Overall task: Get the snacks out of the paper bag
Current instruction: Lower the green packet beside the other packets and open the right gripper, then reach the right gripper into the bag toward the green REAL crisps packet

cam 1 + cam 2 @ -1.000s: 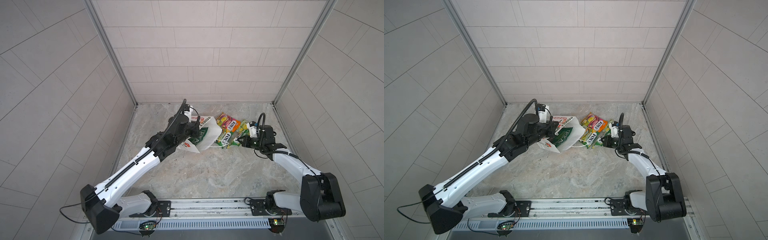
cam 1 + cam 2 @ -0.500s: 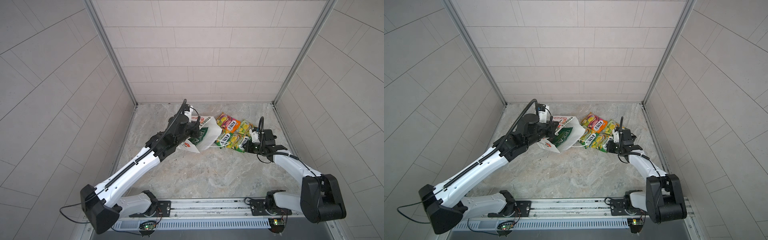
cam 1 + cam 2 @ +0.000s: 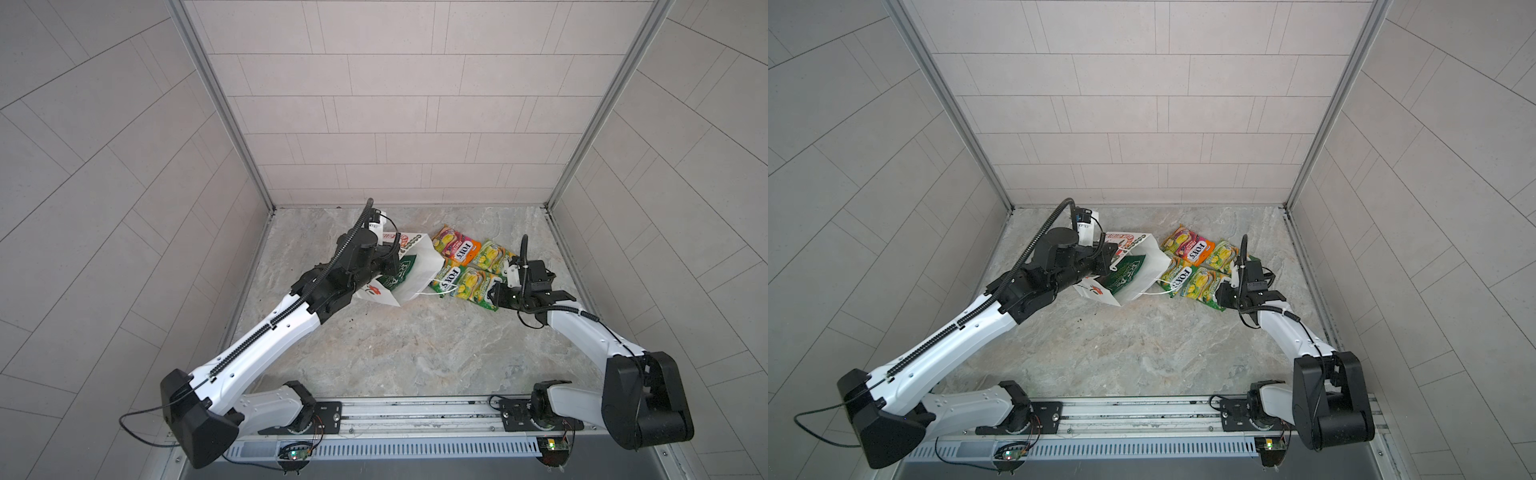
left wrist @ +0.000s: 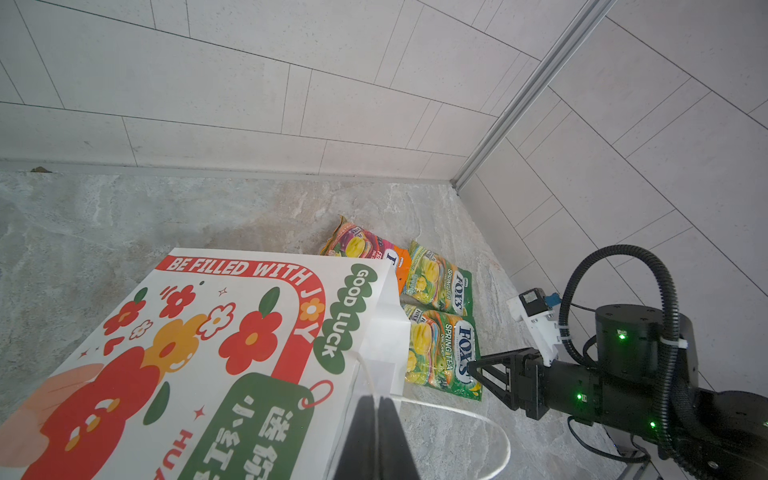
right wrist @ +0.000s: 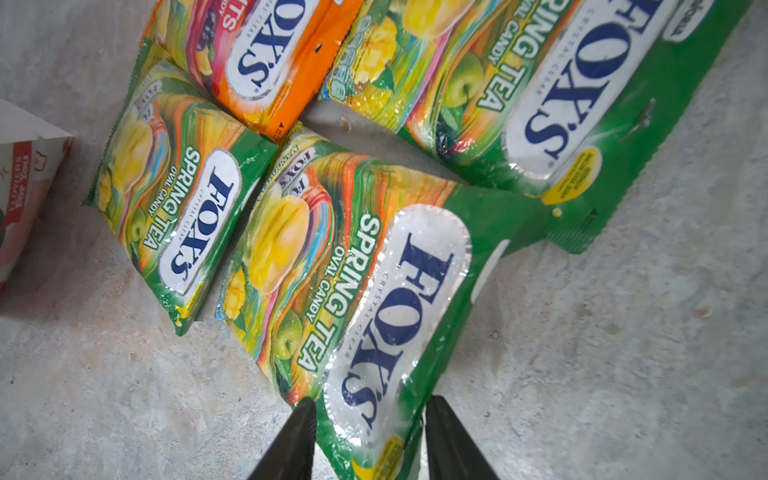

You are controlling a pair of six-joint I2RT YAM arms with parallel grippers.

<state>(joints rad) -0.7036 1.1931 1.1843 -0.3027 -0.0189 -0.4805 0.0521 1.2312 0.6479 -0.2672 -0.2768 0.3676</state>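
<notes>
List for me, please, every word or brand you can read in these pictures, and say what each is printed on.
"BE FILLED WITH JOY": red band on the paper bag.
"GOOD LUCK": green patch on that bag.
"FOX'S", "CRYSTAL CLEAR", "SPRING TEA", "OVAL CANDY": green pouch.
"FOX'S": orange pouch.
"REA", rest hidden: crisp bag inside the paper bag.
Chinese characters, partly cut off: that bag's green tag.
Too small to read: the pouches' fine print.

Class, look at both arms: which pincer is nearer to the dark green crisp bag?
Left. The left pincer grips the paper bag holding the dark green crisp bag; the right pincer sits beyond the bag's mouth, open over a green FOX'S pouch.
</notes>
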